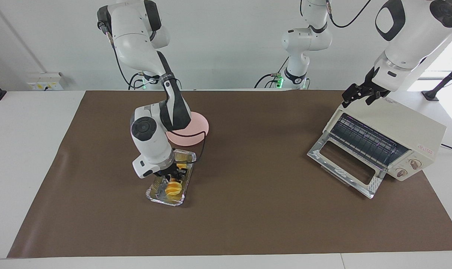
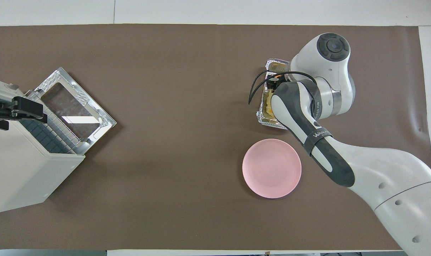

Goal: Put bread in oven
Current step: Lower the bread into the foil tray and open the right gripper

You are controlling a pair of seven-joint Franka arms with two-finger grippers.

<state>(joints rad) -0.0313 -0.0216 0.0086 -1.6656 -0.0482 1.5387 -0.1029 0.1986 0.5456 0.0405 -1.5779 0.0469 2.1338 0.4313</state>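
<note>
The ridged yellow bread [image 1: 173, 189] lies in a crinkled foil tray [image 1: 153, 192] beside a round pink plate [image 1: 198, 127]. The right gripper [image 1: 172, 175] is down in the tray at the bread; its jaw width cannot be told. The boxy cream oven [image 1: 405, 127] has its glass door [image 1: 345, 163] dropped open. The left gripper [image 1: 358, 98] waits over the oven's top with fingers spread wide.
</note>
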